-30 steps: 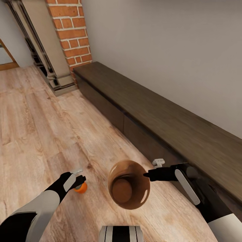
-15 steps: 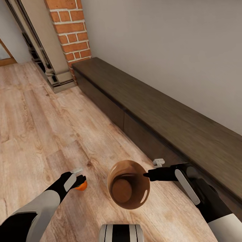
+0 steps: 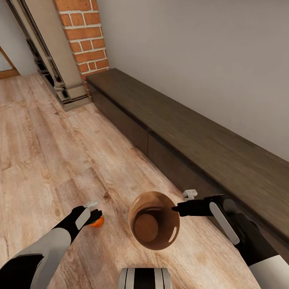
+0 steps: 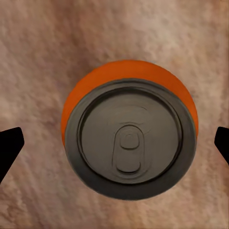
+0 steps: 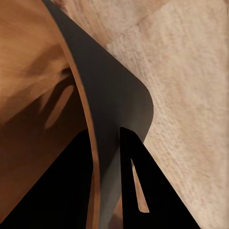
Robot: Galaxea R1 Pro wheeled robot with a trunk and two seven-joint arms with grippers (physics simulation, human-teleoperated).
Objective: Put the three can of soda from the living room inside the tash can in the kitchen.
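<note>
1. The right claw (image 3: pixel 175 208), in the lower right of the head view, is closed narrow on the rim of the tash can (image 3: pixel 154 220). In the right wrist view its two dark fingers (image 5: pixel 138 191) stand one on each side of the bin's thin wall (image 5: pixel 114 109), brown on the inside and grey on the outside.
2. The tash can hangs low in the middle of the head view, its mouth tilted toward the camera so the brown inside and round bottom show.
3. The left claw (image 3: pixel 94 212), in the lower left of the head view, sits over an orange can of soda (image 3: pixel 97 222). In the left wrist view its dark fingertips (image 4: pixel 9 145) stand wide at both edges of the frame, each apart from the can (image 4: pixel 130 131) between them, so it is spread and holding nothing.
4. The can stands upright on the light wood floor (image 3: pixel 44 160), its grey top and pull tab facing the wrist camera, and it is left of the bin and apart from it.
5. A long, low, dark wood cabinet (image 3: pixel 192 148) runs from the upper middle to the right edge of the head view along a plain grey wall (image 3: pixel 200 60).
6. At the upper left a red-brick fireplace column (image 3: pixel 82 36) with a pale carved surround (image 3: pixel 52 52) meets the cabinet's far end.
</note>
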